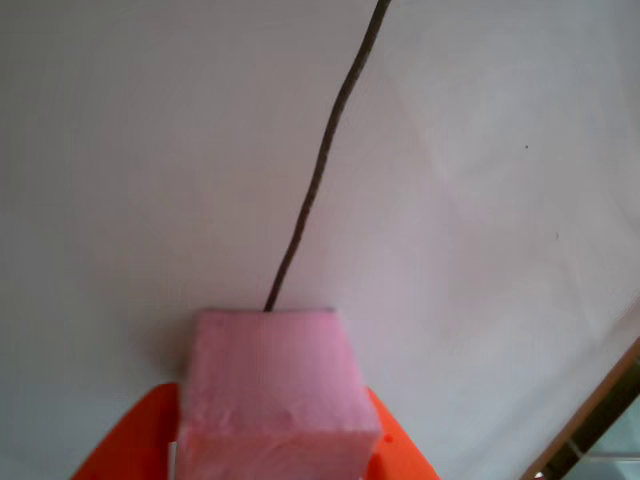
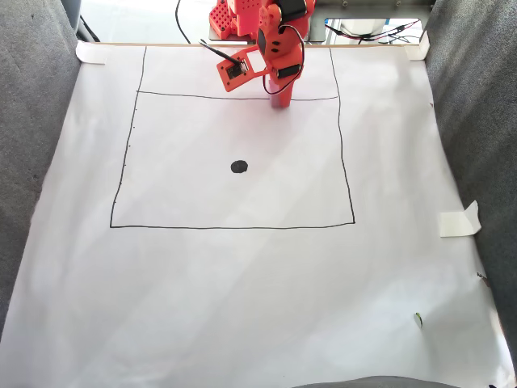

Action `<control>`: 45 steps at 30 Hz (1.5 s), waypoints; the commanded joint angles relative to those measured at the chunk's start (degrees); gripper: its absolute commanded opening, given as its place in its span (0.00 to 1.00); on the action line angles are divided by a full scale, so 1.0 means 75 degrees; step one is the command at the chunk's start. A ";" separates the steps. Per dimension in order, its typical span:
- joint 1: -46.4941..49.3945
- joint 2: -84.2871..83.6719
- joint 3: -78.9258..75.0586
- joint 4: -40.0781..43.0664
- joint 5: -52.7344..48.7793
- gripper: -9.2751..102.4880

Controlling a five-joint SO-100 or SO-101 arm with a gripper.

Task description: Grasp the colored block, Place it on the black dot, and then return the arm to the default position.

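My fingers (image 1: pixel 270 465) clamp the colored block (image 1: pixel 272 385) at the drawn line's top edge; the black dot (image 2: pixel 239 166) lies nearer the fixed view's camera, slightly left.

- The place reads as a hobbyist or lab-style robot test bench, not a lived-in room.
- A large white paper sheet (image 2: pixel 242 307) covers the desk, held down with masking tape (image 2: pixel 459 220) at its corners and right edge.
- A hand-drawn black rectangle (image 2: pixel 234 226) marks out a work area on the sheet, with a black dot (image 2: pixel 239 166) near its middle.
- At the desk's far edge stands an orange 3D-printed arm (image 2: pixel 271 40), with loose wires (image 2: pixel 371 32) beside it.
- Grey fabric (image 2: pixel 32 121) flanks the sheet on both sides.
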 commanded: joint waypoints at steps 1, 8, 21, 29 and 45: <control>0.0047 0.0035 -0.0023 0.0000 0.0094 0.18; 0.0293 0.0199 -0.0141 0.0059 0.0199 0.08; 0.0973 -0.0785 -0.3094 0.0914 0.2660 0.08; 0.1793 -0.2215 -0.5098 0.1312 0.3375 0.08; 0.2836 -0.4137 -0.8262 0.2262 0.3105 0.08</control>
